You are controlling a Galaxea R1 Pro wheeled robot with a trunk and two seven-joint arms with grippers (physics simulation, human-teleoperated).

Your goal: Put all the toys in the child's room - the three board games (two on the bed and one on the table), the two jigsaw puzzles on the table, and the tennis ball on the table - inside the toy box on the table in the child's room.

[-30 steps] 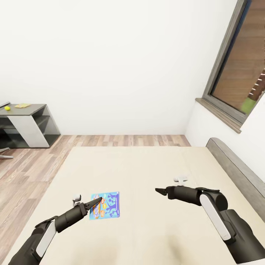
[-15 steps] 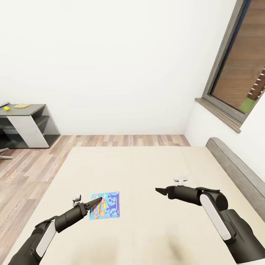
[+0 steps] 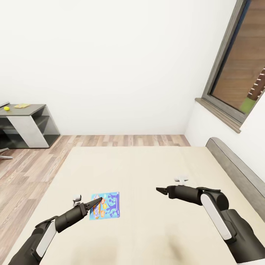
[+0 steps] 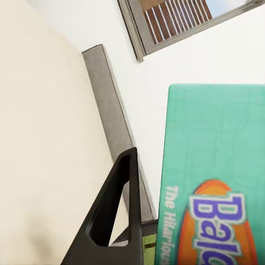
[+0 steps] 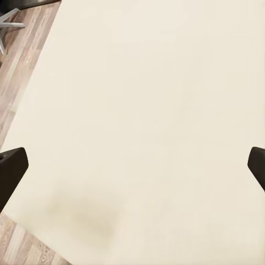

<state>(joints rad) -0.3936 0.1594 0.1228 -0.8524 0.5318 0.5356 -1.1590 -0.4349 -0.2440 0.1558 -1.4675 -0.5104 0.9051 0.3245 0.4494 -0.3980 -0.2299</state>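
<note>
Almost nothing had changed from a second before. The board game was held up off the bed by the left claw in the same spot, at about 7 o'clock in the head view. The left claw was still at the game's left edge. The right arm had only shifted a tiny bit to the right. So I think the game had already been lifted, and this toy's trip to the toy box had started.

In the left wrist view, the green side of the game sat right next to one dark finger. The other finger was hidden, but the left claw had closed on the game. The right claw was open very wide and held nothing, hanging over bare bed.

Far off at 9 o'clock, the tennis ball sat on the table.
</note>
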